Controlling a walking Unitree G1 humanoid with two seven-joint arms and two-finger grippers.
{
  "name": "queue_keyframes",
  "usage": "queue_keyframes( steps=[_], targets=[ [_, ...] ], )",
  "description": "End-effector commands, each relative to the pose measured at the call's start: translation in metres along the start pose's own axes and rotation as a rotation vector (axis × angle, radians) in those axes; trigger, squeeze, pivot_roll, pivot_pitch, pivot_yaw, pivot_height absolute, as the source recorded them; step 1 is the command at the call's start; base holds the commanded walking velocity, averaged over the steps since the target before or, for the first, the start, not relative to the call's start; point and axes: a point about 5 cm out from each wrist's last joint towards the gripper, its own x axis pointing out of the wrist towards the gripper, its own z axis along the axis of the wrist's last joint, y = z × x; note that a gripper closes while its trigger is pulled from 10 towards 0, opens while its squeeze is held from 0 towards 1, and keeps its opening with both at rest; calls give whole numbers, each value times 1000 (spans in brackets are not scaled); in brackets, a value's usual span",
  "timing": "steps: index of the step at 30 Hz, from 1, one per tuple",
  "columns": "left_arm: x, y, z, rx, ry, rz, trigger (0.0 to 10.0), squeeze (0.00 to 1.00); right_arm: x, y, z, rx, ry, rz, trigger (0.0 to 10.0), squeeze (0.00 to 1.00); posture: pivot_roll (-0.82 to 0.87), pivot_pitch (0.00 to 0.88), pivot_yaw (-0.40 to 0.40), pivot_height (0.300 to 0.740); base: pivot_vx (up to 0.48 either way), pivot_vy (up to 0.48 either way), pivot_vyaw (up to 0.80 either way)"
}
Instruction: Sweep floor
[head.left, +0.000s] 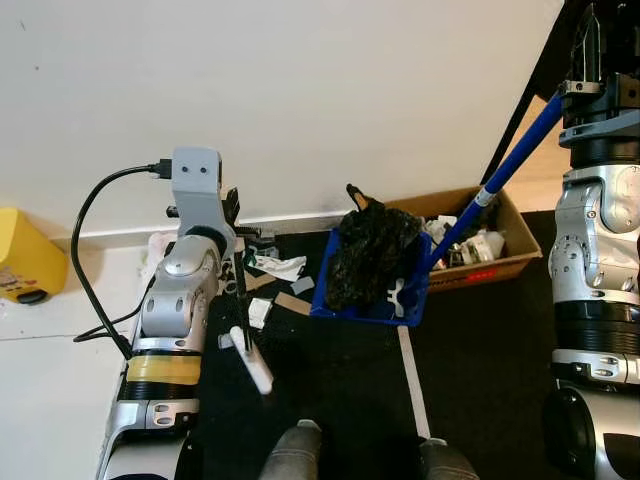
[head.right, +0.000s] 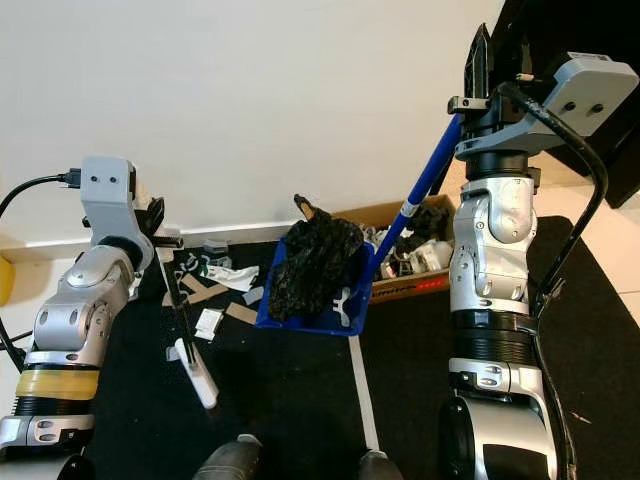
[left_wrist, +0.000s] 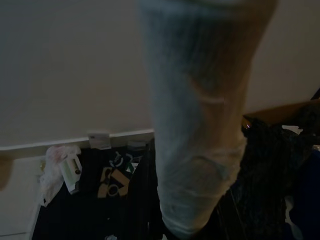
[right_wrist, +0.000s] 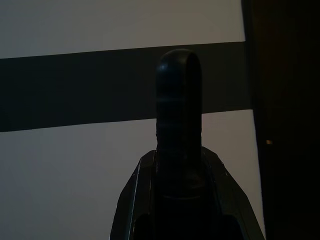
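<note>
The right tool (head.right: 480, 60) is raised beside the wall, clamped on the blue dustpan handle (head.right: 428, 185); the blue dustpan (head.left: 375, 290) rests on the dark floor. The left tool (head.right: 165, 240) is clamped on the white-handled brush (head.right: 195, 370), among paper scraps (head.left: 280, 268).

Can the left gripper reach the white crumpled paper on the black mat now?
Probably not yet. The left gripper already holds the white-handled brush, so its fingers are busy. The white crumpled paper lies close, beside the blue dustpan, with nothing between.

Blurred pale handle (left_wrist: 197, 125) close to lens, dark bundle (head.left: 368, 255) hiding blue dustpan (head.left: 372, 310) interior, box (head.left: 495, 255) contents indistinct
</note>
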Motion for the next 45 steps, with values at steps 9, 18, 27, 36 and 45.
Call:
queue_keyframes(
  steps=[9,18,27,36,45],
  targets=[
    [0,1,2,7,-21,14,10000,0,3,1,9,15,-50,-2,10000,0,186,138,60,740,0,0,0],
    [0,1,4,9,-35,22,10000,0,3,2,9,17,-50,0,10000,0,185,141,59,740,34,0,0],
    [1,2,4,5,-35,28,10000,0,2,2,9,18,-49,2,10000,0,183,142,60,740,325,-305,0],
    [2,3,3,-1,-33,32,10000,0,2,3,9,19,-47,3,10000,0,183,143,60,740,355,-320,0],
    [2,3,3,-3,-33,36,10000,0,2,4,8,22,-47,8,10000,0,184,139,58,740,373,-299,0]
  ],
)
